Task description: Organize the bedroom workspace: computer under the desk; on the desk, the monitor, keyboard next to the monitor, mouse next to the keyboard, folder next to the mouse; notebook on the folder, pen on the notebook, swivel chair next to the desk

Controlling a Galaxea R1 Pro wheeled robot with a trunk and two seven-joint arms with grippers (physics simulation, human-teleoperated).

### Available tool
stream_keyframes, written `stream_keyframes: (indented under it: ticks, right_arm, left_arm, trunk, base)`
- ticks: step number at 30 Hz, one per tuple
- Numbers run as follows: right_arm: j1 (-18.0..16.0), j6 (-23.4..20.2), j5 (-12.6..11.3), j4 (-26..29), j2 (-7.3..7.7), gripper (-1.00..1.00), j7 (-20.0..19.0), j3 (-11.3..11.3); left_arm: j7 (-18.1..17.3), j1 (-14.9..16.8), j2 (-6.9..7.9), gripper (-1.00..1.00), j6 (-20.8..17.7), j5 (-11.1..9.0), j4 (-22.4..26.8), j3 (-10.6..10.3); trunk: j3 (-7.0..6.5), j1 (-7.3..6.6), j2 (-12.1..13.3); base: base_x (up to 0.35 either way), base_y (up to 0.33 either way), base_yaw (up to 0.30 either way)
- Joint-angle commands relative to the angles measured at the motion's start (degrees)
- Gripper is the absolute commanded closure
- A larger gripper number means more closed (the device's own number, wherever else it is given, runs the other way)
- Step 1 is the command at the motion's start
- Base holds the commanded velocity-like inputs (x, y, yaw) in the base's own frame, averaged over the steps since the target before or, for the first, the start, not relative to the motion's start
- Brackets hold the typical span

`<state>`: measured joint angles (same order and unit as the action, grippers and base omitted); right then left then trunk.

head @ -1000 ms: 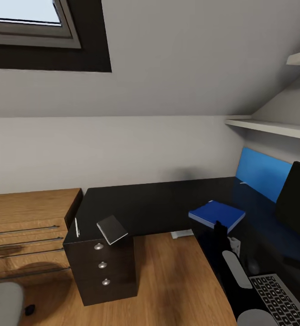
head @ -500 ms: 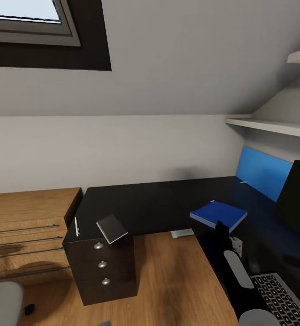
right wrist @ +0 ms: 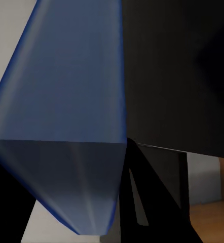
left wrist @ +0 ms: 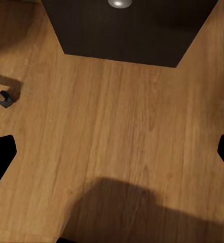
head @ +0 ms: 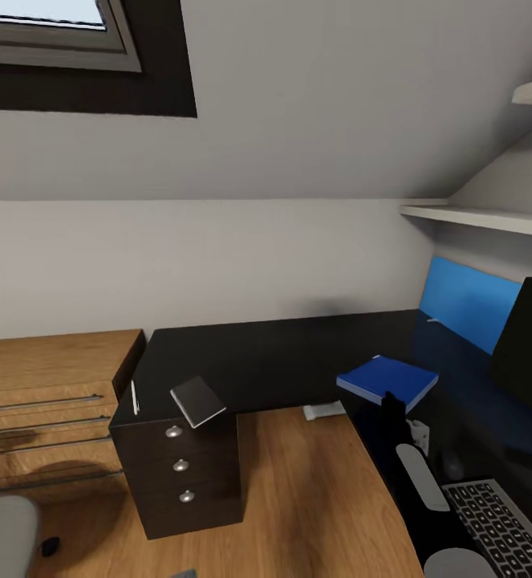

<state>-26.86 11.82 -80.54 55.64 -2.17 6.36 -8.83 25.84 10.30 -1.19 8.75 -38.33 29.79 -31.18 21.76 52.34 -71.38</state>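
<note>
The blue folder (head: 387,379) is held up over the glossy black desk (head: 282,353), near the blue back panel. My right gripper (head: 391,408) is at its near edge. In the right wrist view the folder (right wrist: 66,126) sits between the two black fingers (right wrist: 147,202), which are shut on it. The grey notebook (head: 197,401) overhangs the corner above the drawer unit, and the pale pen (head: 135,397) lies left of it. The monitor (head: 530,345) and keyboard (head: 502,526) are at the right edge. The swivel chair (head: 5,538) shows at the bottom left. My left gripper (left wrist: 112,152) hangs open over the floor.
A low light-wood cabinet (head: 49,393) stands left of the desk's black drawer unit (head: 181,474). White shelves (head: 482,217) hang above the monitor under the sloped ceiling. Wood floor (head: 314,498) lies open inside the desk's L. A chair castor (left wrist: 3,97) is near the left gripper.
The head view has shifted a little, so the whole picture sits slightly higher. Folder, notebook, pen and right gripper keep their places relative to the desk.
</note>
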Motion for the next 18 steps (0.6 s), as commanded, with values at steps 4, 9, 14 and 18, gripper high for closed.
stream_keyframes:
  ticks: [4,9,14,18]
  right_arm:
    - [-0.03,0.22,0.72,0.08,-0.05,1.0,0.89,-0.04]
    - [-0.03,0.16,1.05,0.08,-0.05,1.0,1.17,-0.04]
    - [-0.03,0.14,1.08,0.08,-0.03,1.0,1.24,0.0]
    - [-0.03,0.13,1.08,0.08,-0.04,1.0,1.31,0.04]
  left_arm:
    - [0.3,0.07,0.11,-1.0,0.37,-0.53,1.4,-0.52]
    - [0.35,0.07,1.47,-1.0,-6.37,-1.99,14.78,-0.08]
    - [1.65,0.07,2.08,-1.0,-24.61,-7.37,27.06,0.06]
    - [5.78,0.07,2.25,-1.0,-32.31,-12.36,37.69,3.88]
  trunk:
    - [0.79,0.89,-1.66]
    - [1.69,1.98,-3.67]
    - [2.59,3.08,-5.67]
    - [3.3,3.96,-7.28]
  base:
    - [0.0,0.0,0.0]
    - [0.0,0.0,0.0]
    - [0.0,0.0,0.0]
    - [0.0,0.0,0.0]
